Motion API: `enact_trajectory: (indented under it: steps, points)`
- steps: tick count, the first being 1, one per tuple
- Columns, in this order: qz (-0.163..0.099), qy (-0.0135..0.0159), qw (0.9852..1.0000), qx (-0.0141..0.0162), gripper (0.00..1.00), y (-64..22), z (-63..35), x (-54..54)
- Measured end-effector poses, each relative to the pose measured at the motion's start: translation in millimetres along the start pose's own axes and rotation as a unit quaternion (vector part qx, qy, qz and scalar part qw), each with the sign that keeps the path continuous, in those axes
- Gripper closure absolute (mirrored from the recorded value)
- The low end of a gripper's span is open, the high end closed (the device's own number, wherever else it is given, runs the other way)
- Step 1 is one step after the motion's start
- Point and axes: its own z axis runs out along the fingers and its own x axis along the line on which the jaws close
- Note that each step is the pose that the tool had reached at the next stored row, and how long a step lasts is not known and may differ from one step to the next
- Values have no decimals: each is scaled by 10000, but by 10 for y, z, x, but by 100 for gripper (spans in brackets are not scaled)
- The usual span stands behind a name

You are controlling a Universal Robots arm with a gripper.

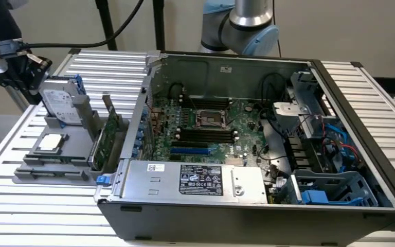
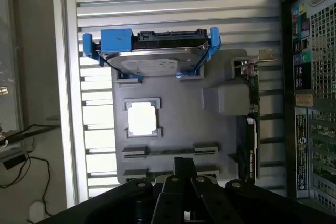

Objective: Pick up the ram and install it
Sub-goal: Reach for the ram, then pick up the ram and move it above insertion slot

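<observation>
Left of centre in the exterior view, the ram (image 1: 99, 150) seems to stand on edge in the grey holder (image 1: 47, 176). It is hard to separate from the expansion card (image 1: 113, 126) beside it. In the wrist view, my claw (image 2: 184, 167) is drawn narrow over the holder, gripping nothing, with its body cut off by the frame edge.

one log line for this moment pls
pincer: above slotted end of gray parts holder | holder carries: hard drive in blue caddy, cpu, expansion card | pc case: open, beside holder
</observation>
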Motion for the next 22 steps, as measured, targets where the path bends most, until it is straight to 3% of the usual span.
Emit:
enact_trajectory:
  steps: [7, 10, 14, 18, 22]
  points:
    - [0, 9, 10000, 30, 100, -90, 20, 3]
    - [2, 64, 10000, 47, 100, -154, 31, 5]
    - [-17, 167, 9998, 65, 100, -195, 46, 6]
    - [-326, 190, 9993, 71, 100, -196, 54, 6]
    - [-694, 203, 9974, 71, 100, -197, 65, 6]
